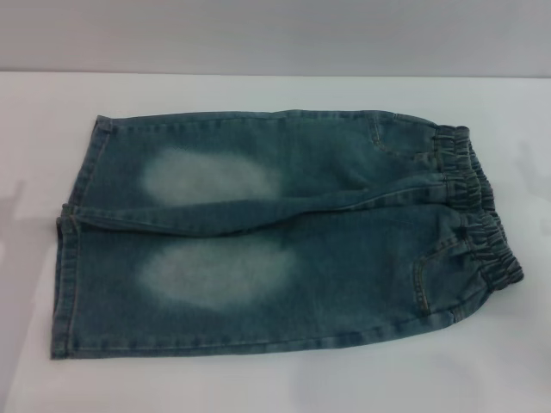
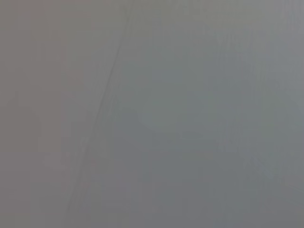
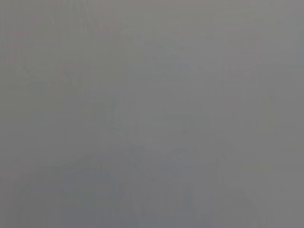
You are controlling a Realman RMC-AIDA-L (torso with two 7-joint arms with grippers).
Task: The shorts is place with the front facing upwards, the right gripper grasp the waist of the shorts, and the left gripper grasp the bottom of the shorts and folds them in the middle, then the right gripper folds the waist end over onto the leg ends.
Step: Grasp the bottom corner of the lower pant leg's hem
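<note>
Jaws of both grippers out of sight, both open; wrist views show only grey blur. Shorts [image 1: 275,232] flat on white desk [image 1: 275,379], front up, waist [image 1: 478,206] toward right, leg ends [image 1: 73,249] toward left.

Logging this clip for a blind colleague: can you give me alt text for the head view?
Denim shorts lie flat and unfolded on a white table, the elastic waist to the right and the leg ends to the left, with a pale faded patch on each leg. No gripper is in view.
</note>
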